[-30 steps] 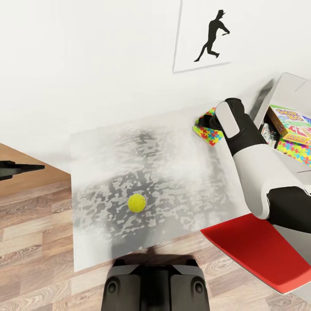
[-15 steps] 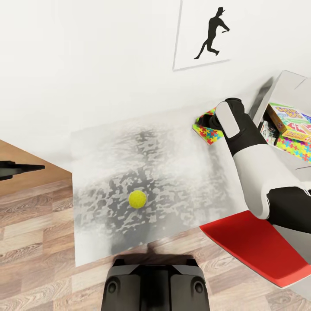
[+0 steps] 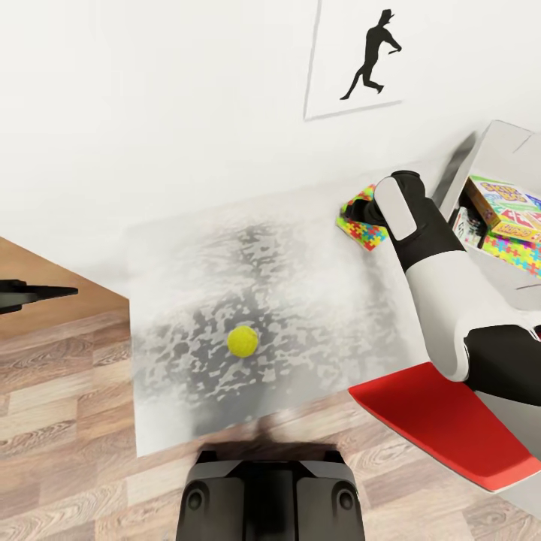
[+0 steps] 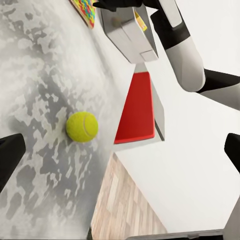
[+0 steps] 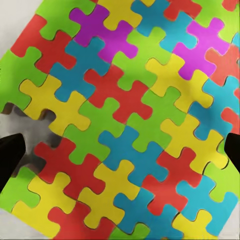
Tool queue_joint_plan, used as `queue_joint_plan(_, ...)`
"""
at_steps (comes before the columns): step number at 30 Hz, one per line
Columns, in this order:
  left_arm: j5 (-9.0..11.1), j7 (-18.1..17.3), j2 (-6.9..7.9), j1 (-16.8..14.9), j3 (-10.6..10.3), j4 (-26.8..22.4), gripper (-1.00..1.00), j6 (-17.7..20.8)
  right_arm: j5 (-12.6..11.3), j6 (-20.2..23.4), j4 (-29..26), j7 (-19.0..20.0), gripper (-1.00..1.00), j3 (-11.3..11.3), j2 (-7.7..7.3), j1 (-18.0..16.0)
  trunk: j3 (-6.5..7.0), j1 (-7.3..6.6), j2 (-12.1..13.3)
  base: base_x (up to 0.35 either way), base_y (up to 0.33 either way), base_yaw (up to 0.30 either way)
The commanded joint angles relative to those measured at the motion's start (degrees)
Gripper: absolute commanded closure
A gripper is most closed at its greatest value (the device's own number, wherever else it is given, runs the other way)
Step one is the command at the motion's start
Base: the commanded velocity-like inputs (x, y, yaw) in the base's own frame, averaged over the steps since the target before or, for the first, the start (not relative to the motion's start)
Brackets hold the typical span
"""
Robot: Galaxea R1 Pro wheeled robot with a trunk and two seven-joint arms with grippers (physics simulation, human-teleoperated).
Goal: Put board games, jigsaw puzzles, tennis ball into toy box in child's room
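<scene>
The tennis ball [image 3: 243, 341] lies near the front of the table [image 3: 315, 300]; in the left wrist view the tennis ball [image 4: 82, 126] sits between the wide-apart fingers of my open left gripper [image 4: 120, 150], some way off. A jigsaw puzzle [image 3: 359, 224] lies flat at the table's back right. My right gripper [image 5: 120, 150] hangs open close over this jigsaw puzzle [image 5: 125, 115], fingertips apart at either side. The toy box [image 3: 500, 146] at the right holds board games [image 3: 505, 201] and another jigsaw puzzle [image 3: 518, 254].
A red flat seat [image 3: 443, 428] juts out by the table's front right corner, under my right arm. The white wall with a baseball-player print [image 3: 361, 60] runs behind the table. Wood-plank floor [image 3: 60, 421] lies left and front. My base [image 3: 270, 492] stands at the table's front edge.
The whole head view has shifted slightly, so the camera moved. Ball and puzzle keep their places relative to the table.
</scene>
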Motion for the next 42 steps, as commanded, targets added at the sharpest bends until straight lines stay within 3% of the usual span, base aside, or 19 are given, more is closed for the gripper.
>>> queue_joint_plan(1, 0.0, -0.2, 0.03, 0.0, 0.0, 0.0, -1.00, 0.6, -1.7, -0.2, 4.8, -0.5, -1.00, 0.2, -0.03, 0.0, -0.08, 0.04, -0.1, -0.067, 0.049, 0.000)
queue_joint_plan(29, 0.0, -0.2, 0.30, 0.0, 0.0, 0.0, -1.00, 0.6, -1.7, -0.2, 4.8, -0.5, -1.00, 0.2, -0.03, 0.0, -0.08, 0.04, -0.1, -0.069, 0.009, 0.000)
queue_joint_plan(42, 0.0, -0.2, 0.52, 0.0, -0.1, 0.0, -1.00, 0.6, -1.7, -0.2, 4.8, -0.5, -1.00, 0.1, -0.03, 0.0, -0.08, 0.04, -0.1, -0.197, 0.082, 0.000)
